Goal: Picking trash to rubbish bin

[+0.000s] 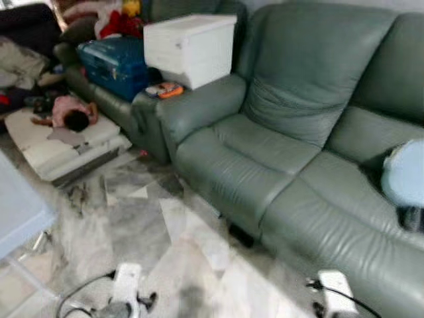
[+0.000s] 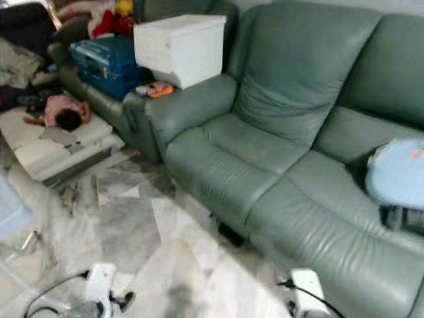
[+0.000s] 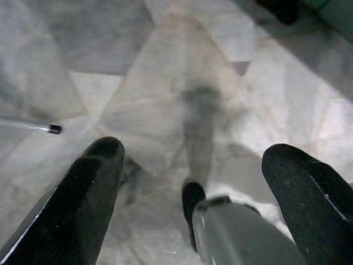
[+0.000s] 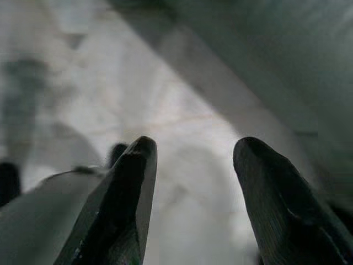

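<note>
Marble floor tiles [image 1: 132, 225], grey and white, lay below both idle arms. The left gripper [image 3: 190, 165] hung with its black fingers apart over the floor; the right gripper [image 4: 190, 165] was likewise spread beside the green leather sofa [image 1: 298, 152]. No trash could be told apart; a white storage box [image 1: 189, 46] sat on the sofa's arm.
</note>
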You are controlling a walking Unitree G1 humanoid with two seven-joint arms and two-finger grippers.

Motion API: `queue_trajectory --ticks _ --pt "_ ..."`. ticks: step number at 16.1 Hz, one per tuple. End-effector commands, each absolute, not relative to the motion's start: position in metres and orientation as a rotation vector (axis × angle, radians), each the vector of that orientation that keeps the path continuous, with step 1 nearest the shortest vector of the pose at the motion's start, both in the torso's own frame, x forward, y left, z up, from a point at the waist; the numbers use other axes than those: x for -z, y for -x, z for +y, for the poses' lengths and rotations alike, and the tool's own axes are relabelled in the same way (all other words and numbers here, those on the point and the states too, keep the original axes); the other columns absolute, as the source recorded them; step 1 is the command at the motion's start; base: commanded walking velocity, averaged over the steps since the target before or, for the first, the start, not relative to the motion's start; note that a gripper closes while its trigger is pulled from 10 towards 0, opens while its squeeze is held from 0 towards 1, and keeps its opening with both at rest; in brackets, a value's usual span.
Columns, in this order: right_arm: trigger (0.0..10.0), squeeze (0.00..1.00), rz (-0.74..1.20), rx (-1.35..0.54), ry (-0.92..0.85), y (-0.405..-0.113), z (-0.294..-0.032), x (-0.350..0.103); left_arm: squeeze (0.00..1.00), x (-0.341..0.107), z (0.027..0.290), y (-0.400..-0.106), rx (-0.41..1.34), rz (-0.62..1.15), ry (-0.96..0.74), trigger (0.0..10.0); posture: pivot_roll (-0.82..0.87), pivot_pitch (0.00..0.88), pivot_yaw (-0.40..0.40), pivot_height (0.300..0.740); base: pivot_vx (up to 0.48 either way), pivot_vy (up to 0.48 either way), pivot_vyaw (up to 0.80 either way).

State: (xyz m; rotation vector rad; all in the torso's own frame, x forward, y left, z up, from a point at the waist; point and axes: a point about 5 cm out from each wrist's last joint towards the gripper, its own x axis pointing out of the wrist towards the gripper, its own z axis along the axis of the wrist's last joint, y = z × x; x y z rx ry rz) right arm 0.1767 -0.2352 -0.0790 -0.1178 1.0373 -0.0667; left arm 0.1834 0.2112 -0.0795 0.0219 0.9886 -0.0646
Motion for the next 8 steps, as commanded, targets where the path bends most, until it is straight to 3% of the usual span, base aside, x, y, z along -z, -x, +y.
queue_trajectory --ticks 1,8 --pt "10.0 0.00 1.010 0.029 0.098 -0.1867 -0.2213 0.0773 0.00 0.0768 0.2273 -0.1822 0.035 0.996 -0.060 10.0 0.01 0.000 0.010 0.740 0.330 0.000 0.00" --pt "10.0 0.00 1.014 0.017 0.091 -0.1873 -0.2179 0.0778 0.00 0.0768 0.2270 -0.1825 0.039 0.998 -0.064 10.0 0.01 0.000 0.011 0.740 0.332 0.000 0.00"
